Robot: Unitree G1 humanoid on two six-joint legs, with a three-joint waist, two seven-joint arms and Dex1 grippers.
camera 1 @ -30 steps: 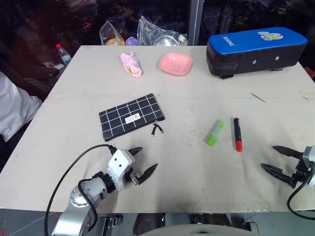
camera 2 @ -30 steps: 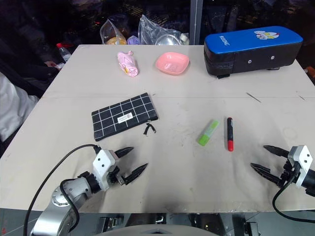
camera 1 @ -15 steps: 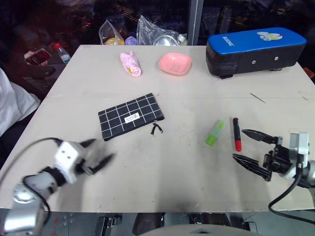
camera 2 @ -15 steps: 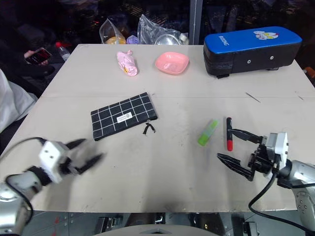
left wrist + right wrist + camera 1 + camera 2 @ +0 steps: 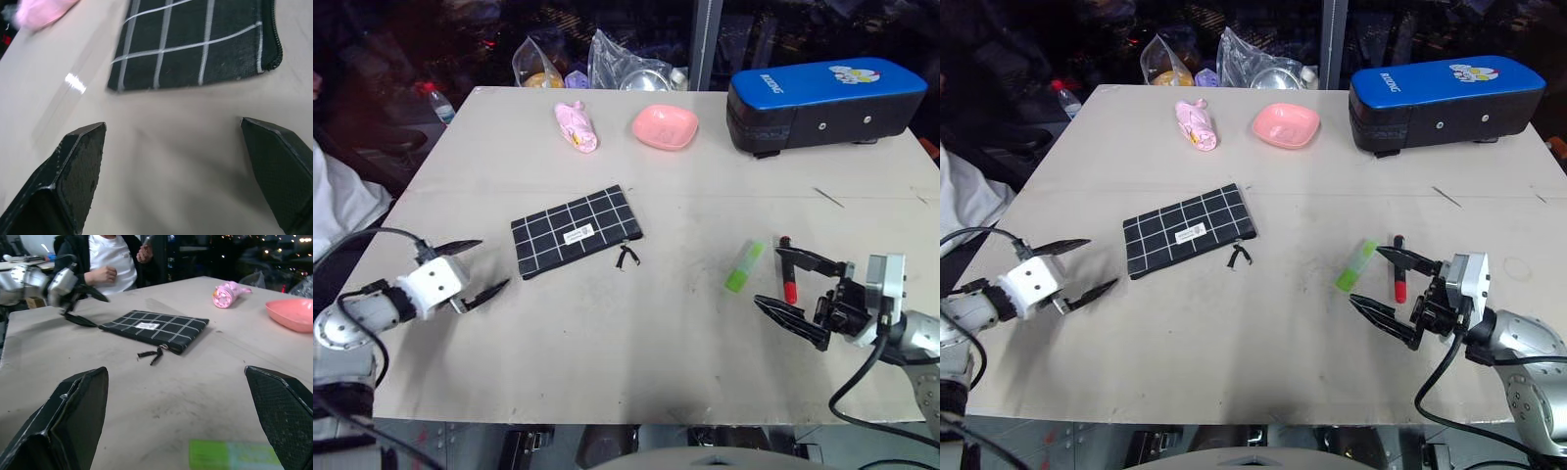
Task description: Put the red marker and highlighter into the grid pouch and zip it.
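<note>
Two claws open and empty, nothing picked yet: approach stage, by the look of it. Right claw [image 5: 803, 292] spread wide just above the table [image 5: 685, 343], red marker [image 5: 787, 274] beneath its open fingers, highlighter [image 5: 744, 265] right beside that, on the side toward the left claw. Left claw [image 5: 470, 268] spread wide too, grid pouch [image 5: 575, 231] near ahead of it, apart, zipper looking closed with pull cord [image 5: 626, 257] trailing loose.

Next move likely needs the left claw pinning the pouch, zipper opened, then the marker pinched across its slim body.

Right wrist view adds a seated person [image 5: 113, 257] behind the pouch; head views add blue-topped case [image 5: 824, 100], pink bowl [image 5: 665, 126]. Left wrist view gives the pouch's zipper edge close up.
</note>
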